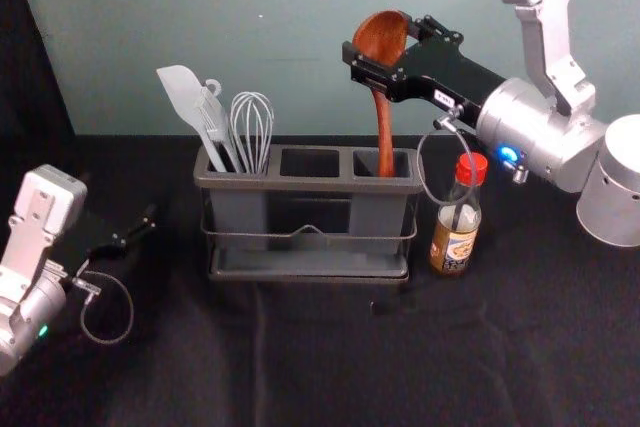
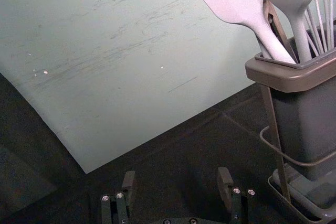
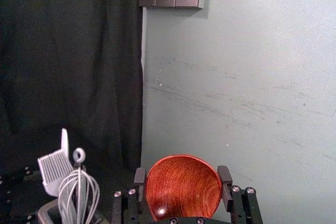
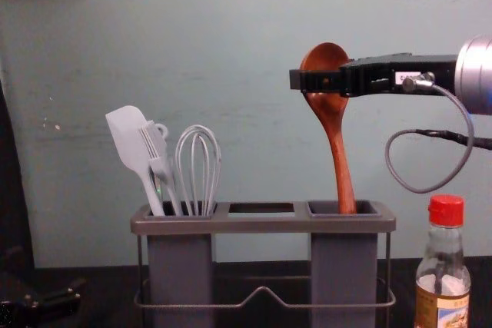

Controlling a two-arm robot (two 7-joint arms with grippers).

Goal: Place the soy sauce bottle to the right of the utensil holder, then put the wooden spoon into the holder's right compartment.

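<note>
In the head view my right gripper (image 1: 379,40) is shut on the bowl of the wooden spoon (image 1: 384,127), above the holder. The spoon's handle reaches down into the right compartment of the utensil holder (image 1: 300,184); its lower end is hidden inside. In the right wrist view the spoon's bowl (image 3: 184,187) spans the gap of the right gripper (image 3: 182,184). The soy sauce bottle (image 4: 443,266) stands upright to the right of the holder. My left gripper (image 1: 135,235) is parked at the left; in the left wrist view the left gripper (image 2: 177,184) is open and empty.
A spatula (image 4: 132,144), a brush (image 4: 160,167) and a whisk (image 4: 198,167) stand in the holder's left compartment. Behind the black-covered table (image 1: 300,357) rises a wall (image 1: 260,27). A cable loop from the right arm hangs near the bottle's cap.
</note>
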